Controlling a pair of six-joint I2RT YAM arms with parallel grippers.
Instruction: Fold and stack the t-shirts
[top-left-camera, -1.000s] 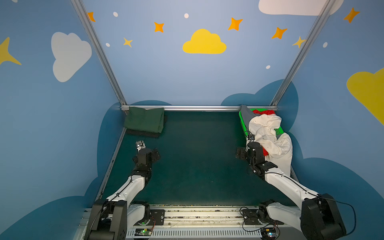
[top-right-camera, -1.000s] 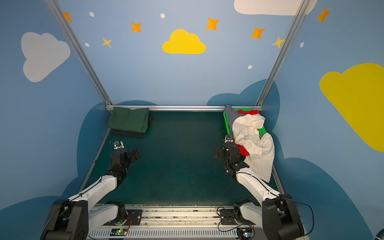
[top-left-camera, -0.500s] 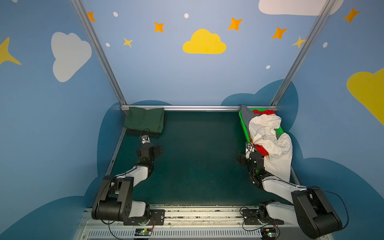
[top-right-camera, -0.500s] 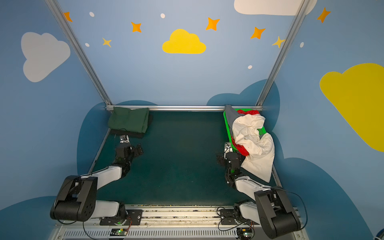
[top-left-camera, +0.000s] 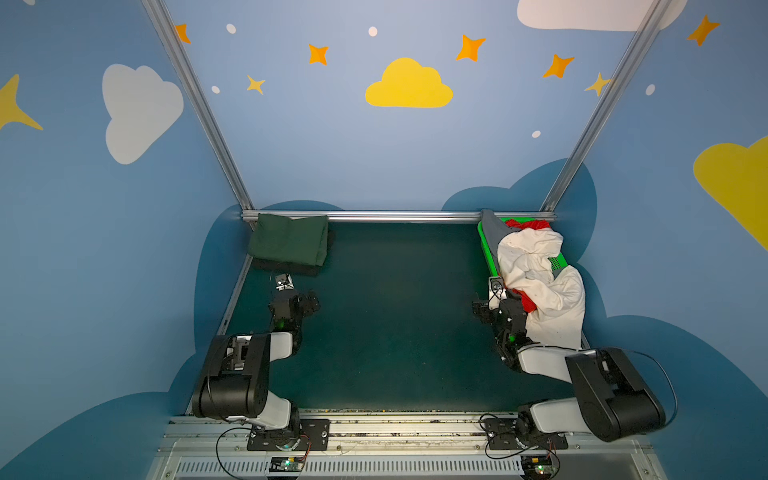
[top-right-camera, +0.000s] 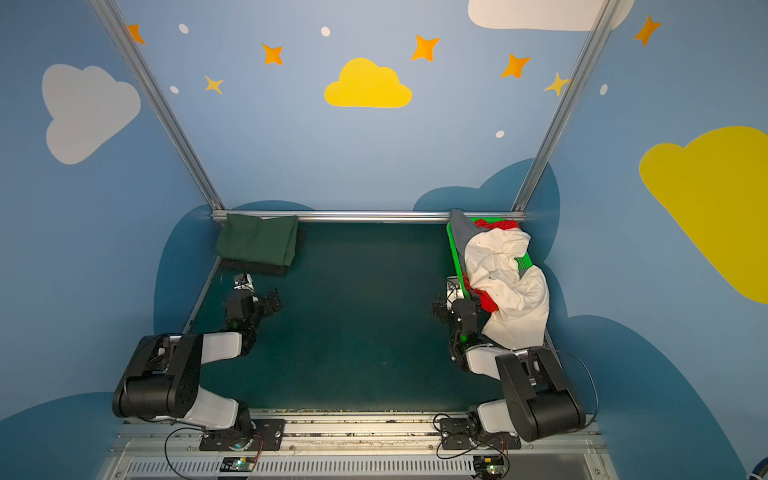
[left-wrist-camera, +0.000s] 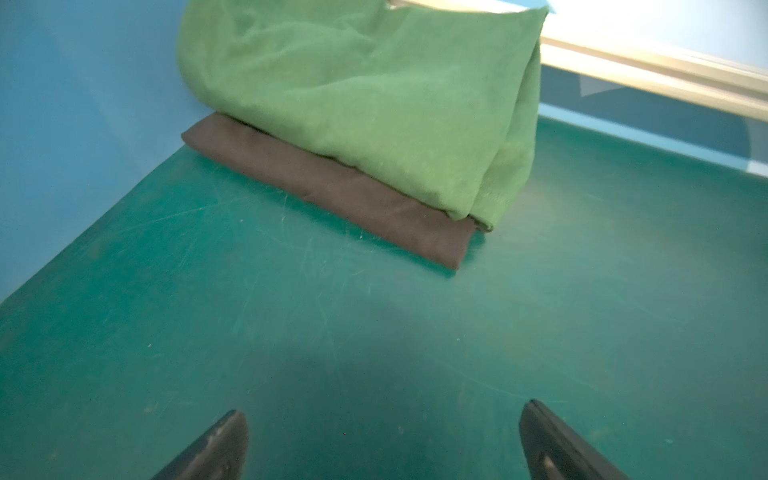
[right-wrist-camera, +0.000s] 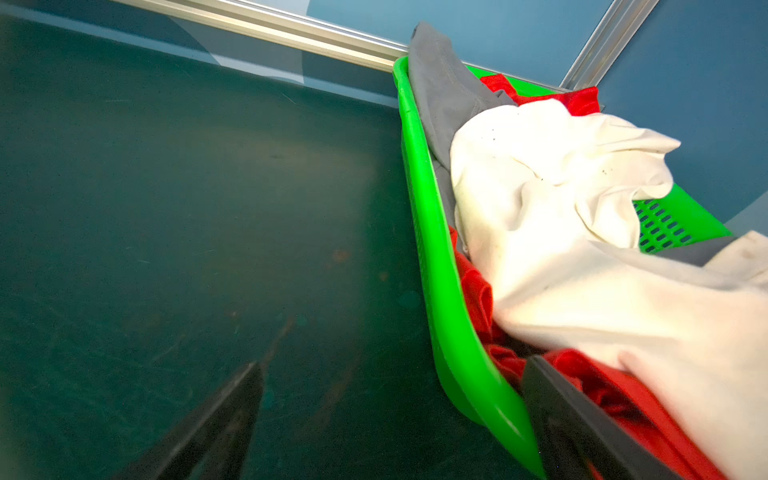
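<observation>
A: Top views 1st. Where are the tees?
B: 2 folded ones stacked at far-left corner of the table (top-left-camera: 395, 324), against the rail (top-left-camera: 395, 216). The dark green tee (top-left-camera: 291, 239) is on top, the black tee (top-left-camera: 286, 269) under it w/ its near edge poking out. The rest are in the green mesh basket (top-left-camera: 486, 249) at far right. The grey tee (top-left-camera: 492, 230) is draped over the far-left rim. The red tee (top-left-camera: 530, 224) shows at the far end, and more red cloth at the near end. The cream-white tee (top-left-camera: 536, 266) is heaped on top, spilling over the near end down by the right arm (top-left-camera: 611, 390).
A: Arms?
B: Both folded low. The left arm (top-left-camera: 232, 374) has its wrist just short of the stack. Right wrist sits beside the basket's near-left corner. Both top views agree.
A: Left wrist cam?
B: The left gripper (left-wrist-camera: 384, 411) is spread wide and grips nothing. Only bare table lies between its fingers (left-wrist-camera: 226, 440). Stack is ahead, apart from the tips. The dark green tee is rumpled and covers most of the black tee.
A: Right wrist cam?
B: The right gripper (right-wrist-camera: 390, 365) is also spread wide, nothing held. 1 finger is over bare table. The other is in front of red cloth at the basket's near end; contact, can't tell. Basket rim runs between the 2 fingers, so the rim is what's in the way. The cream-white tee bulges over red and grey cloth just beyond.
</observation>
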